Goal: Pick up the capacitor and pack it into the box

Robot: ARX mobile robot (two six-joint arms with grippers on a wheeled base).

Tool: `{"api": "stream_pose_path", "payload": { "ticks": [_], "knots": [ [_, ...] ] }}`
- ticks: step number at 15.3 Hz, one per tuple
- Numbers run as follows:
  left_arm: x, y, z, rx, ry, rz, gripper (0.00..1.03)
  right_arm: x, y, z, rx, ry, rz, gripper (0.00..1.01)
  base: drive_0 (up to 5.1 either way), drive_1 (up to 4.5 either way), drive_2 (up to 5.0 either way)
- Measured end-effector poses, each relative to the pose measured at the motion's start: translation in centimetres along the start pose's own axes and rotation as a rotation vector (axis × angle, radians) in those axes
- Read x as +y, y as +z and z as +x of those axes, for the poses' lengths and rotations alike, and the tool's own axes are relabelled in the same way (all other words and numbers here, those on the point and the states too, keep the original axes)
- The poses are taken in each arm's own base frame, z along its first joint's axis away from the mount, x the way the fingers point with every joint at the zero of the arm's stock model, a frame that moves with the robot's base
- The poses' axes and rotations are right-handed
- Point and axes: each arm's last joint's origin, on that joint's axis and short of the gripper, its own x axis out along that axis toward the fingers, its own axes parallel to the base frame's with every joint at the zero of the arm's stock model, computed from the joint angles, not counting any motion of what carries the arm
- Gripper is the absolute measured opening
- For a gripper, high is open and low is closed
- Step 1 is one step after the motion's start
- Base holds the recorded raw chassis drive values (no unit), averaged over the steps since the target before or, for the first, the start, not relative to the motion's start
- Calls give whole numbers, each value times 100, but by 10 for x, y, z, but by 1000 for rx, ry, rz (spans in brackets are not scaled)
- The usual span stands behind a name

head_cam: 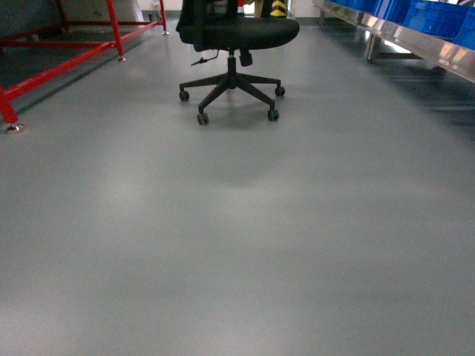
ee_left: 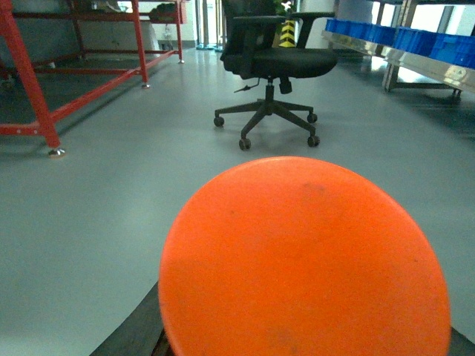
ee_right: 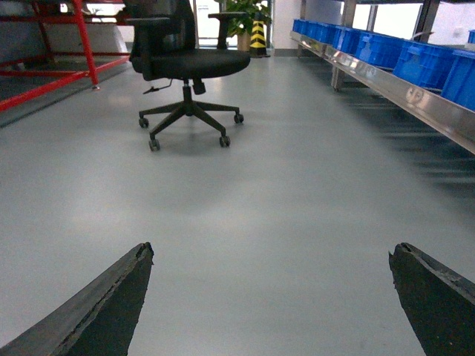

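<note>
The capacitor shows in the left wrist view, but no box shows in any view

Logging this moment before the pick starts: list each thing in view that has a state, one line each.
Right claw: open, holding nothing.
Left claw: cannot tell; the orange capacitor blocks the view.
Office chair: upright, unoccupied.
Blue bins: lined up on the metal rack.
Capacitor: in view at the left claw.
Box: not in view.

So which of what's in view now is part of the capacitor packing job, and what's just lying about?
Job: right gripper, open, nothing between its fingers. Orange capacitor in the left wrist view. No pink box in any view.

Lying about: office chair, red frame, blue bins on the steel rack.
</note>
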Motion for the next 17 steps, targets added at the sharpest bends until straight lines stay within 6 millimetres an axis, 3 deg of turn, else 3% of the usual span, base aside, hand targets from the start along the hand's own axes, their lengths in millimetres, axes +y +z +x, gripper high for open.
{"api": "stream_pose_path", "payload": {
  "ticks": [17],
  "knots": [
    [0, 0, 0, -1, 0, 0, 44, 0, 0, 0, 3, 0, 0, 98, -492, 251, 251]
  ]
}}
